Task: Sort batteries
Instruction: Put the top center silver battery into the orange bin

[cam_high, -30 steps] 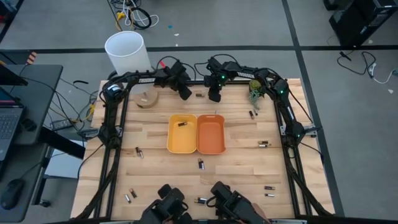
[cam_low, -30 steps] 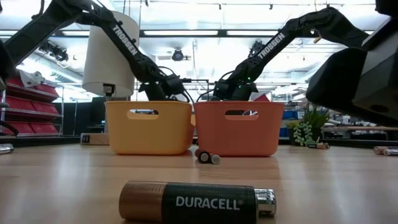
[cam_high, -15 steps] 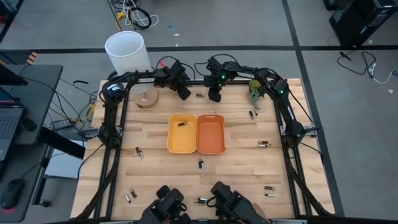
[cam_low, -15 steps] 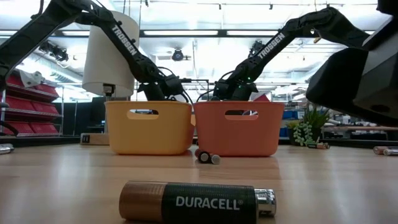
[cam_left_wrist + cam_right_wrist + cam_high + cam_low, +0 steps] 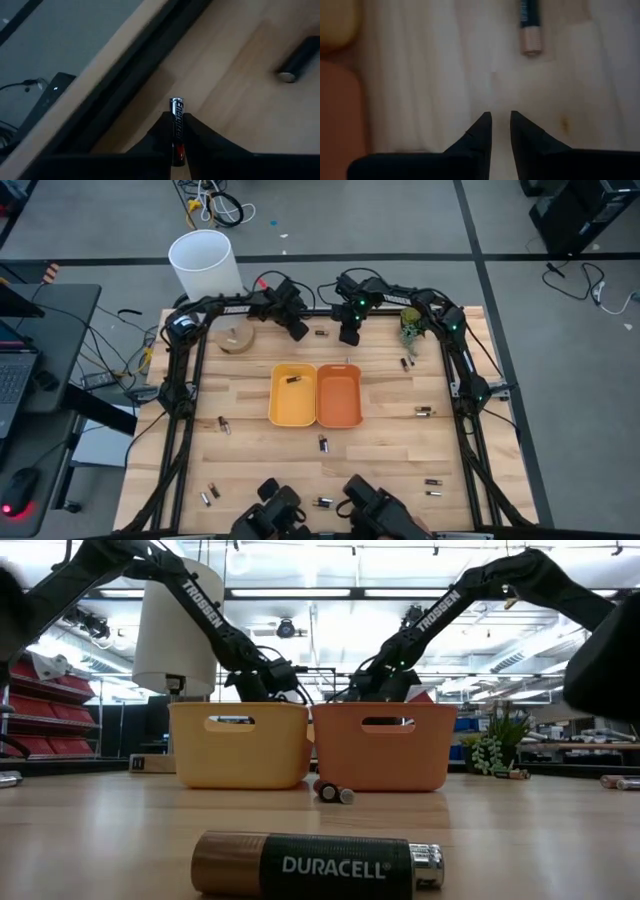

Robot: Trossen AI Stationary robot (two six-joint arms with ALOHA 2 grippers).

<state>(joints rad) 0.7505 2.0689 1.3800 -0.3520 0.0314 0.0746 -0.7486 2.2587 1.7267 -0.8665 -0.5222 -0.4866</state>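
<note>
Small batteries lie scattered on the wooden table (image 5: 250,450); one lies in the yellow tray (image 5: 292,394) beside the orange tray (image 5: 339,396). My left gripper (image 5: 298,331) (image 5: 176,125) hovers near the table's far edge and is shut on a thin dark battery (image 5: 177,117). My right gripper (image 5: 349,337) (image 5: 500,120) is beside it, just beyond the orange tray, with its fingers a narrow gap apart and nothing between them. A loose battery (image 5: 321,334) lies flat on the table between the two grippers. Another battery (image 5: 530,25) lies ahead of the right fingers. My left gripper pinches the thin battery between its two fingers, which lie along its length. The battery's silvery capped end (image 5: 176,102) sticks out past the fingertips. The battery is off the table, and the wood shows beyond it.
More batteries lie at the left (image 5: 222,424), in front of the trays (image 5: 323,443) (image 5: 335,793), at the right (image 5: 424,411) and near the near edge (image 5: 432,487) (image 5: 315,865). A white bucket (image 5: 203,263), a wooden disc (image 5: 236,338) and a small plant (image 5: 411,323) stand by the far edge.
My right gripper has shifted slightly toward the table's right. The dark shapes at the table's near edge have drawn back a little. The left gripper has kept still with its battery.
</note>
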